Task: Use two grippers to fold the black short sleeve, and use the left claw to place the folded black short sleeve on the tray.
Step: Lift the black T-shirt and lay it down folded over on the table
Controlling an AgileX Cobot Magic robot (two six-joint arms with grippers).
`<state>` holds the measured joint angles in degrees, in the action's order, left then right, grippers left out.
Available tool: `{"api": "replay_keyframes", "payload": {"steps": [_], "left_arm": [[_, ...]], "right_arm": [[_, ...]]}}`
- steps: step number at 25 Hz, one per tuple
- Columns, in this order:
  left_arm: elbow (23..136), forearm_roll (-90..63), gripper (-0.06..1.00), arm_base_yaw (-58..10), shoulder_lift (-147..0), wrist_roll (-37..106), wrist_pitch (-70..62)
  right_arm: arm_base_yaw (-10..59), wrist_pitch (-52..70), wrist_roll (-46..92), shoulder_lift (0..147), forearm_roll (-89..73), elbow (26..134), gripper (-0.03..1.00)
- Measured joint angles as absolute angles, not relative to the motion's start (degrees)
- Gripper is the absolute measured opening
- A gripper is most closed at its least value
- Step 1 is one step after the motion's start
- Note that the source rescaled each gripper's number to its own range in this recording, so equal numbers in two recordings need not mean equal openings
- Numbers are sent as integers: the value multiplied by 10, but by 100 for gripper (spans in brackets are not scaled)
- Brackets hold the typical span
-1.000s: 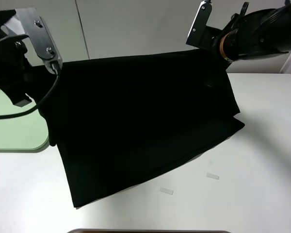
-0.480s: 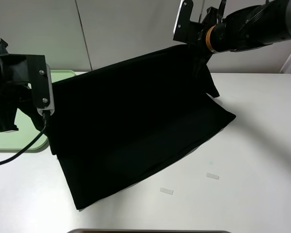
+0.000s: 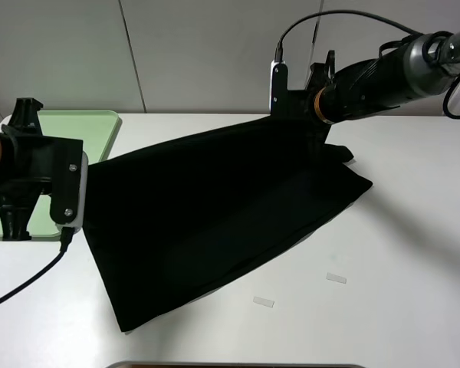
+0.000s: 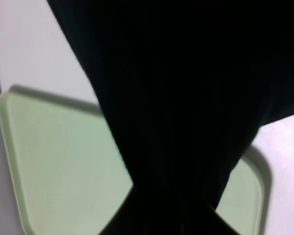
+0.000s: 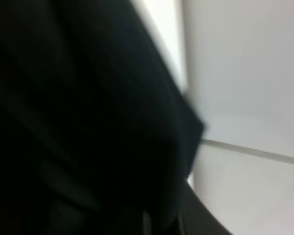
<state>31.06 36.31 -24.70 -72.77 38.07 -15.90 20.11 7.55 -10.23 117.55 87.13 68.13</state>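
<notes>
Exterior high: shirt [image 3: 215, 207] mid-frame, far edge lifted, near part on bench [image 3: 414, 268]. Left pincer [image 3: 75, 207] at left and right pincer [image 3: 287, 103] at upper right, both clamped on shirt corners. Fold incomplete. Tray [image 3: 77, 126] at far left; placing not yet done.

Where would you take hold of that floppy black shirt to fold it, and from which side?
At the two corners of one long edge, coming in from the outer sides. The shirt is wide and limp, so a single grip would let it bunch. With the left gripper and right gripper each shut on a corner, the edge hangs straight while the opposite edge rests on the table.
</notes>
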Motion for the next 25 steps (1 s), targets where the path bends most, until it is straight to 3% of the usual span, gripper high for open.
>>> {"api": "replay_keyframes", "payload": {"steps": [10, 17, 25], "left_arm": [[249, 321, 0, -276, -727, 467, -96], [250, 233, 0, -337, -727, 517, -151], [253, 85, 0, -350, -726, 652, -219]], "right_arm": [[186, 85, 129, 1179, 763, 613, 0], [180, 109, 251, 1179, 651, 605, 0], [181, 140, 331, 1179, 572, 603, 0]]}}
